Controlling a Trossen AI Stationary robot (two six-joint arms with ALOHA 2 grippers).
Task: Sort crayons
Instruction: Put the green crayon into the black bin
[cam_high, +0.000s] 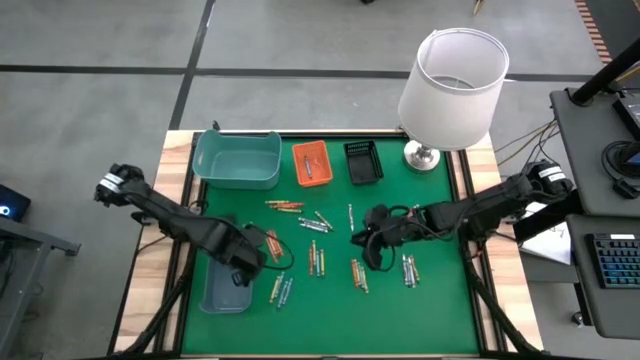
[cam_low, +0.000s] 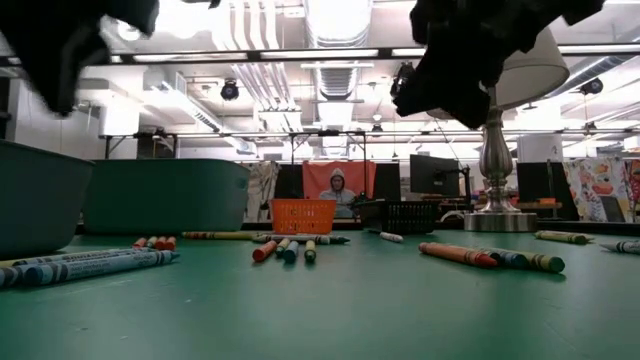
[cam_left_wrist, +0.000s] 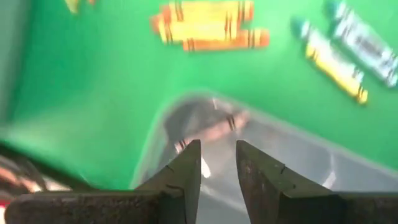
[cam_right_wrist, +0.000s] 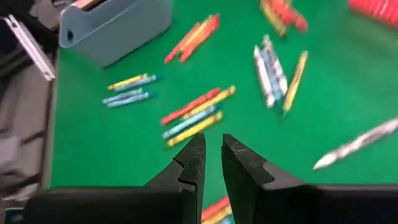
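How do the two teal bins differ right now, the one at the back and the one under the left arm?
The back teal bin stands clear of both arms; the front teal bin is partly covered by the left gripper. The back bin looks empty from above; the front bin holds at least one crayon, seen from the left wrist. Both sit on the mat's left side.

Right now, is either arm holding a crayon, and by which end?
Neither; the left gripper and right gripper both show bare gaps between their dark fingers.

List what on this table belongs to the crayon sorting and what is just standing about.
Job: crayons loose on the green mat; teal trays; orange tray; black tray; left gripper; right gripper.
Standing about: lamp; keyboard.
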